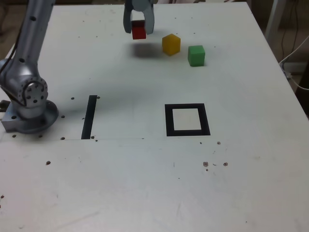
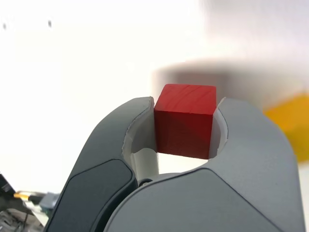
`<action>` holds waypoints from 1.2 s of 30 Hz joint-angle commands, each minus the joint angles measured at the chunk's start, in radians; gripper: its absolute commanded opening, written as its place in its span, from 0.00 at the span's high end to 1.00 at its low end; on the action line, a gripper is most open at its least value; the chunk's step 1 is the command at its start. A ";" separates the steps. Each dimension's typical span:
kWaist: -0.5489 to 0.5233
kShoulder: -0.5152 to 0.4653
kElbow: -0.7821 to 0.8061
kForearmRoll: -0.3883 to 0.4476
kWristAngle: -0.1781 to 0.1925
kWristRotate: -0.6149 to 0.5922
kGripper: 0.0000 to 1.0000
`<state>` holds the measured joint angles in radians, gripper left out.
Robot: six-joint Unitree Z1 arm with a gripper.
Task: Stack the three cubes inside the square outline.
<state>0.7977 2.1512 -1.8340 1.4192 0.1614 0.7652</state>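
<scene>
Red cube held aloft; square outline lies toward the lower right.

The red cube (image 1: 139, 32) is at the upper centre of the exterior view, clamped between the fingertips of the gripper (image 2: 185, 121) and raised off the table (image 1: 120, 193), its shadow beneath. The yellow cube (image 1: 171, 44) and green cube (image 1: 196, 56) sit just to its right, separate. The square outline (image 1: 206, 120), right of centre and unoccupied, lies down and rightward from the gripper; the carry should probably follow that diagonal, clear of both cubes.

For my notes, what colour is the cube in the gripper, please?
Red, clearest in the wrist view.
</scene>
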 commanded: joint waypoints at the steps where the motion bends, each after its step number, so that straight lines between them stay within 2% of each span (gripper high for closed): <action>1: -0.026 -0.040 0.027 0.005 -0.009 -0.020 0.69; 9: -0.198 -0.175 0.183 -0.013 -0.042 -0.155 0.69; 18: -0.413 -0.264 0.299 -0.044 -0.072 -0.330 0.69; 28: -0.643 -0.269 0.345 -0.085 -0.116 -0.555 0.69; 36: -0.756 -0.227 0.349 -0.111 -0.145 -0.650 0.69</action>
<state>0.0502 1.9152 -1.4820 1.3103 0.0181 0.1199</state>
